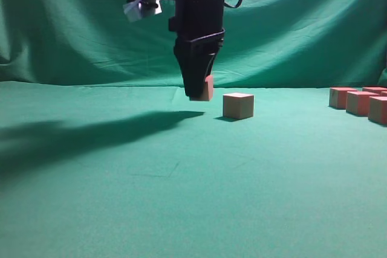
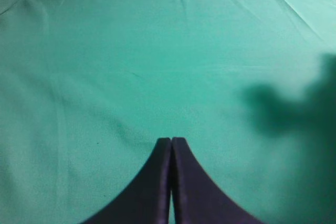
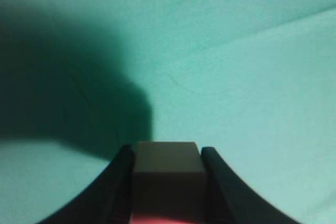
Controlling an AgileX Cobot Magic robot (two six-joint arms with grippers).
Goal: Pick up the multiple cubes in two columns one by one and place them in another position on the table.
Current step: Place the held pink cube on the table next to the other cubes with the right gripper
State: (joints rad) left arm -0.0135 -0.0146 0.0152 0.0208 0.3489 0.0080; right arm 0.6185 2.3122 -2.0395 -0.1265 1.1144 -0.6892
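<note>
- The right gripper (image 1: pixel 198 92) points straight down from a black arm that drops in from the top of the exterior view, its two dark fingers pinching a cube (image 1: pixel 205 88) between them.
- From the right wrist view, that held cube (image 3: pixel 167 174) fills the gap between the fingers (image 3: pixel 118 182), both pressed against its sides, green cloth beneath.
- The cube hangs low over the table (image 1: pixel 181 197); whether it touches the cloth, I can't tell.
- Just to the right of it, a tan cube (image 1: pixel 238 105) sits alone on the cloth, flat and square.
- Well off to the right edge, a cluster of reddish cubes (image 1: pixel 360 102) stands close together, some cut off by the frame.
- A long dark shadow (image 1: pixel 91 131) of the arm stretches left across the cloth.
- A small white part (image 1: pixel 143 7) juts from the arm's upper left side.
- Over on the left wrist view, the left gripper (image 2: pixel 171 145) has its fingers pressed together with nothing between them, hovering above bare green cloth (image 2: pixel 131 66).
- Behind it all, the draped green backdrop (image 1: pixel 302 22).
</note>
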